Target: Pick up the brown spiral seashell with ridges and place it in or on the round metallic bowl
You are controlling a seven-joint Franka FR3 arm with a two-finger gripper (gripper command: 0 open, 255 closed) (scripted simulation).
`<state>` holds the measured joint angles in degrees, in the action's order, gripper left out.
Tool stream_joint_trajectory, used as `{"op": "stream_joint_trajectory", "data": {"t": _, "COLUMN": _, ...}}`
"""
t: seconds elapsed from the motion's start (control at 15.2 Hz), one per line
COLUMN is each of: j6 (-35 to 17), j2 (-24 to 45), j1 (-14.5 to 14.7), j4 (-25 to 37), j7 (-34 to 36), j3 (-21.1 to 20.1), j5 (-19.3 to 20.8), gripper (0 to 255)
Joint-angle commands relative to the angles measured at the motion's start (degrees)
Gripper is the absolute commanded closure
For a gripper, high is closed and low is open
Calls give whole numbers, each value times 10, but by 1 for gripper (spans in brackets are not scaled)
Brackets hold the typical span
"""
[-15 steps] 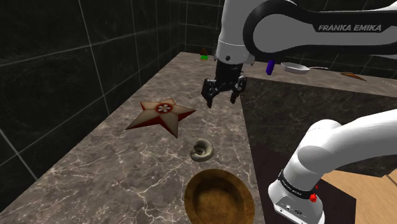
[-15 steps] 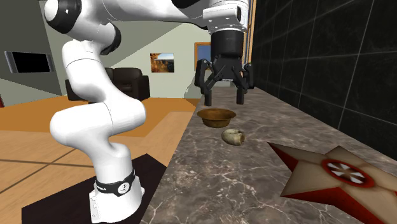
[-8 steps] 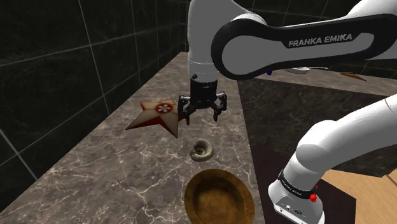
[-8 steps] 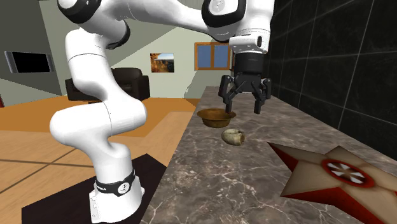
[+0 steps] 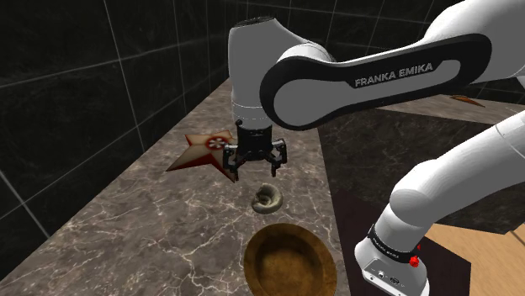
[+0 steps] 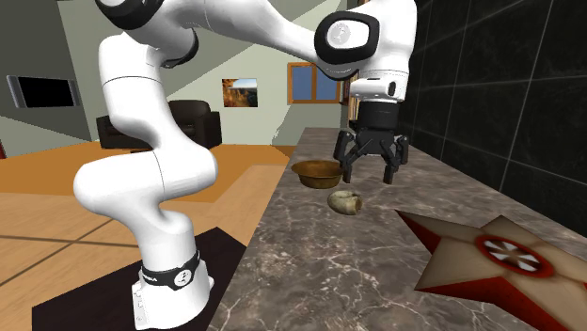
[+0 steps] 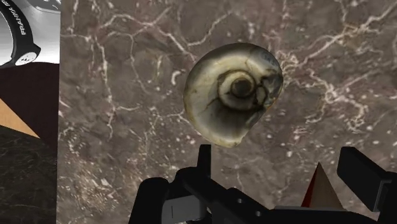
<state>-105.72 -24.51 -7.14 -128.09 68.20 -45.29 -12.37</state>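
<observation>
Here, the black gripper [image 5: 254, 164] hangs empty above the marble counter [image 5: 151, 227], its fingers spread wide, evidently so they can straddle the shell [image 5: 268, 199]. The pale, spiral shell lies at the centre of the shoulder view, between a star-shaped ornament [image 5: 210, 150] on the upper left and the brown bowl [image 5: 288, 262] at the bottom edge. In the wrist view it sits ahead of the fingertips, not between them, so the grasp looks not yet lined up.

A red-and-tan star-shaped ornament [image 5: 202, 151] lies flat on the dark brown veined marble countertop [image 5: 143, 227], near the black tiled wall [image 5: 67, 76]. A black armchair [image 6: 188, 122] stands on the wooden floor [image 6: 56, 197].
</observation>
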Motion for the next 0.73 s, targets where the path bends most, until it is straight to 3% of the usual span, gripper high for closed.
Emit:
{"op": "stream_joint_trajectory", "data": {"t": 0.0, "j6": -16, "j2": -2, "j1": 1, "j4": -18, "j7": -3, "j3": 0, "j5": -3, "gripper": 0}}
{"op": "stream_joint_trajectory", "data": {"t": 0.53, "j6": -20, "j2": -1, "j1": 1, "j4": -21, "j7": -3, "j3": -1, "j5": -3, "gripper": 0}}
{"op": "stream_joint_trajectory", "data": {"t": 0.59, "j6": -20, "j2": -1, "j1": 1, "j4": -21, "j7": -3, "j3": -1, "j5": -3, "gripper": 255}}
{"op": "stream_joint_trajectory", "data": {"t": 0.66, "j6": -20, "j2": -1, "j1": 1, "j4": -21, "j7": -3, "j3": -1, "j5": -3, "gripper": 255}}
